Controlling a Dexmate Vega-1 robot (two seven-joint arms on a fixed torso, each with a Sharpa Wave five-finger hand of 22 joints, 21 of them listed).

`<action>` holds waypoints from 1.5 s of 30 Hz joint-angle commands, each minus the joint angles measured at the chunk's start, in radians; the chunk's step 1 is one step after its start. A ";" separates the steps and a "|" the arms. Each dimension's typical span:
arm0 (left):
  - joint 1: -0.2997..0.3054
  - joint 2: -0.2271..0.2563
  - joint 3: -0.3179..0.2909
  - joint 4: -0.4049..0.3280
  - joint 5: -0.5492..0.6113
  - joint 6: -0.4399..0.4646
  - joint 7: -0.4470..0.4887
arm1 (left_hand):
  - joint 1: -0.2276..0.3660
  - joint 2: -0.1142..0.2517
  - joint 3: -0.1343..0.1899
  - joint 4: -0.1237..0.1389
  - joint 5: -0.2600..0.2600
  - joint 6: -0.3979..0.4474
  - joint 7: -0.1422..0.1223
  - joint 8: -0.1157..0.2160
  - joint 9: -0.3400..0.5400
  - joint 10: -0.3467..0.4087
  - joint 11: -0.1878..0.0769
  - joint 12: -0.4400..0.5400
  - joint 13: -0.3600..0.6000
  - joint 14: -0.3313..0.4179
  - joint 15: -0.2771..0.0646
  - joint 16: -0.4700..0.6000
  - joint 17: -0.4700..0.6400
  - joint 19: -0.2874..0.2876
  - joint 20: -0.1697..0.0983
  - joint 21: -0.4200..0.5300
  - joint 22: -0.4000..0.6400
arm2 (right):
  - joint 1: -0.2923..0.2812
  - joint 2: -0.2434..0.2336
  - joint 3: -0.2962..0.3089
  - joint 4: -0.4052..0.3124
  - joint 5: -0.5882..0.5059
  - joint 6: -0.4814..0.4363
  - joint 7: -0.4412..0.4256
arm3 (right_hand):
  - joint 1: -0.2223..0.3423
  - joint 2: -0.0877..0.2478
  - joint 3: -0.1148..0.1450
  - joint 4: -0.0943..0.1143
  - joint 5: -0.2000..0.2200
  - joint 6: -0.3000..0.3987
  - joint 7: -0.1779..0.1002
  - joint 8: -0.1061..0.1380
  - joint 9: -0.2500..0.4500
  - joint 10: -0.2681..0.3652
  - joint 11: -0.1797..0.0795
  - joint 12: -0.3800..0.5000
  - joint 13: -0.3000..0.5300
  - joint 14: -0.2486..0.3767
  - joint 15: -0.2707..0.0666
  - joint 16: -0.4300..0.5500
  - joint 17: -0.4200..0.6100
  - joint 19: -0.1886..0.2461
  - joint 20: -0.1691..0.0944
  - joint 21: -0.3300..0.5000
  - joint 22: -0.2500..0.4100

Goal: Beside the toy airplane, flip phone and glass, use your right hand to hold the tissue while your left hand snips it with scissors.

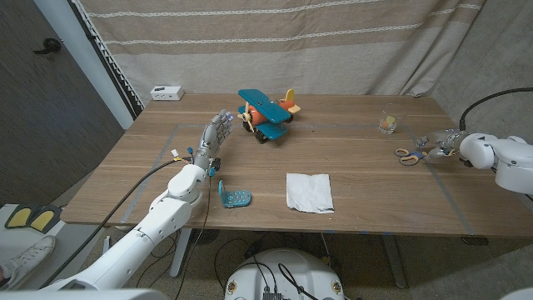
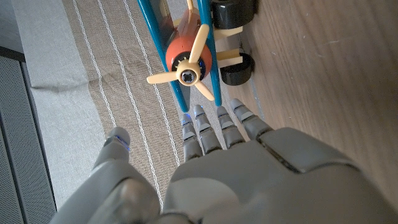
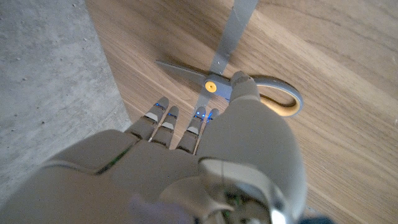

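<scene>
Head view puts the white square tissue point(image 1: 309, 192) flat near the table's front edge, about midway between the two arms. The grey-bladed scissors with tan handles point(image 1: 407, 155) lie far over on the robot's right, blades spread open, handles away from the right hand point(image 1: 441, 144), which sits right over them. Right wrist view shows its fingers point(image 3: 163, 122) extended just short of the pivot and one digit over the handle loop; it grips nothing. The left hand point(image 1: 215, 137) stands with fingers straight and apart, holding nothing, pointing at the blue and orange toy airplane point(image 1: 267, 114). So the scissors are nearer the right arm, I'd say. A blue flip phone point(image 1: 234, 196) lies left of the tissue; the small clear glass point(image 1: 388, 122) stands behind the scissors. Bare wood surrounds the tissue.
</scene>
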 commanded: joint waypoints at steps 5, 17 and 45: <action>-0.003 0.004 0.003 -0.009 0.003 0.012 0.003 | 0.002 0.002 -0.002 -0.004 0.004 0.003 0.000 -0.001 0.005 0.009 0.003 -0.002 0.002 0.006 -0.140 0.002 0.005 -0.001 -0.068 0.000 0.003 | 0.011 0.019 -0.010 0.025 -0.011 0.003 -0.002 | -0.031 -0.004 -0.009 0.017 -0.005 0.002 0.012 0.006 0.012 -0.003 0.005 0.012 0.007 0.000 -0.179 0.000 0.003 -0.001 -0.127 0.001 0.004; 0.007 0.007 -0.001 -0.021 0.004 0.013 0.013 | 0.002 0.002 -0.003 -0.004 0.004 0.003 -0.001 -0.001 0.005 0.008 -0.002 -0.002 0.002 0.006 -0.140 0.002 0.005 -0.001 -0.067 0.000 0.003 | 0.032 0.043 -0.024 0.050 -0.024 0.015 -0.002 | -0.046 -0.005 -0.016 0.028 -0.009 0.006 0.020 0.012 0.023 0.008 0.012 0.023 0.015 0.002 -0.179 0.001 0.003 -0.004 -0.126 0.001 0.004; 0.013 0.006 -0.001 -0.025 0.003 0.022 0.022 | 0.002 0.003 -0.003 -0.004 0.004 0.003 -0.001 -0.002 0.005 0.009 0.003 -0.002 0.002 0.006 -0.139 0.002 0.005 0.000 -0.068 0.000 0.003 | 0.072 0.074 -0.057 0.084 -0.057 0.033 0.033 | -0.047 -0.004 -0.017 0.034 -0.012 0.045 0.026 0.045 0.050 0.042 0.023 0.046 0.028 0.015 -0.180 0.005 0.004 0.002 -0.121 0.003 0.004</action>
